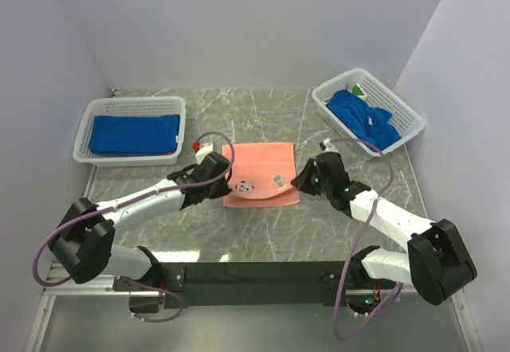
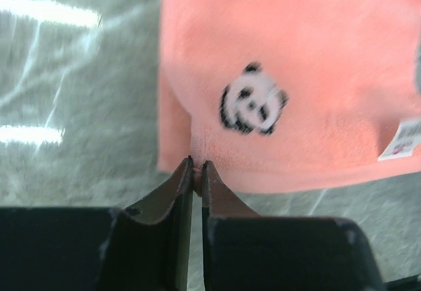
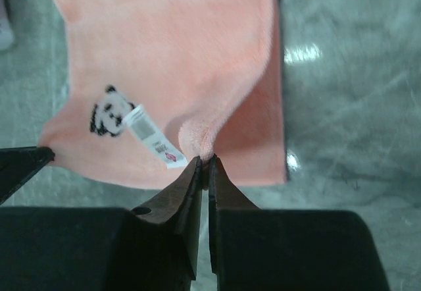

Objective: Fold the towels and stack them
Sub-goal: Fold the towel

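I'm watching both arms working the salmon-pink towel [image 1: 259,169], which is lying mid-table on the grey marble-pattern tabletop [image 1: 263,113], between the two baskets and touching neither. The left gripper [image 2: 197,166] is sitting at the towel's near left corner, jaws closed down to a sliver with a pinch of pink cloth caught between the tips. The right gripper [image 3: 205,162] is doing the same at the near right corner, jaws almost together, with a small raised pucker of towel nipped at the tips. I'm seeing the panda motif [image 2: 253,100] facing up near the near edge, and the white care label [image 3: 154,136] lying flat just beside it on the right-arm side. In the right wrist view a second pink layer is showing under the towel's right edge, so it's looking doubled there. For containers, the white lattice basket at far left [image 1: 84,149] is holding a royal blue towel [image 1: 134,133], folded flat and filling most of the floor. The white lattice basket at far right [image 1: 405,111], sitting angled, is holding crumpled royal blue towels [image 1: 365,121] in a heap, with a scrap of green cloth [image 1: 358,91] poking out at the far side. I can't tell more about that one.
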You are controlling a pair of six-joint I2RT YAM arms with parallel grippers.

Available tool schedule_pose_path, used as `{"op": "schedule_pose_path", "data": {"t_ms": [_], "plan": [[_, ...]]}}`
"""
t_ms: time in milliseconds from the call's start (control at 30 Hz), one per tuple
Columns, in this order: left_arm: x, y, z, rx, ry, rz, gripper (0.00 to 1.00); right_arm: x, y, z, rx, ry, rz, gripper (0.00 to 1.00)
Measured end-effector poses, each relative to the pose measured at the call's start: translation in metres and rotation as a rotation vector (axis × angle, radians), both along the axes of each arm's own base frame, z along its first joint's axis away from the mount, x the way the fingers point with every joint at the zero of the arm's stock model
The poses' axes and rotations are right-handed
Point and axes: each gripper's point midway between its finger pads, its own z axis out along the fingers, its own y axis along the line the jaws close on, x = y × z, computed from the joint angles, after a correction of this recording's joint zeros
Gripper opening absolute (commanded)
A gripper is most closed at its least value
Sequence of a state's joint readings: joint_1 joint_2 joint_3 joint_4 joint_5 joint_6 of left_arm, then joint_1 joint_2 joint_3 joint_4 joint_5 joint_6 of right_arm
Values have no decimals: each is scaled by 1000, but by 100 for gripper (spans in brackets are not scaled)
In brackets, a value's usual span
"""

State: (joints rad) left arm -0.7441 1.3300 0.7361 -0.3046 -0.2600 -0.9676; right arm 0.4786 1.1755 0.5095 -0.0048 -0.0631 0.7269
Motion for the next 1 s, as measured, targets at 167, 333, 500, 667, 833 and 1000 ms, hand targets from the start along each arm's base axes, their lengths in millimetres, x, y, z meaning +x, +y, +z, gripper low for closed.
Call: {"op": "schedule_pose_path", "data": {"t_ms": [167,333,500,667,833,1000], "plan": [[55,-8,47,11,-97,30,1,48,4,51,-12,-114,-13,0],[137,4,105,4,-220,110,1,111,-5,94,-42,-211,-55,0],[215,12,144,3,-322,150,1,179,-9,121,-79,-278,-65,0],[275,13,142,2,-351,140,1,239,-10,134,-98,-334,-43,0],[300,19,125,-7,-336,125,1,270,-6,130,-99,-352,0,0],[303,22,122,-31,-337,109,1,271,-1,117,-96,-334,45,0]]}}
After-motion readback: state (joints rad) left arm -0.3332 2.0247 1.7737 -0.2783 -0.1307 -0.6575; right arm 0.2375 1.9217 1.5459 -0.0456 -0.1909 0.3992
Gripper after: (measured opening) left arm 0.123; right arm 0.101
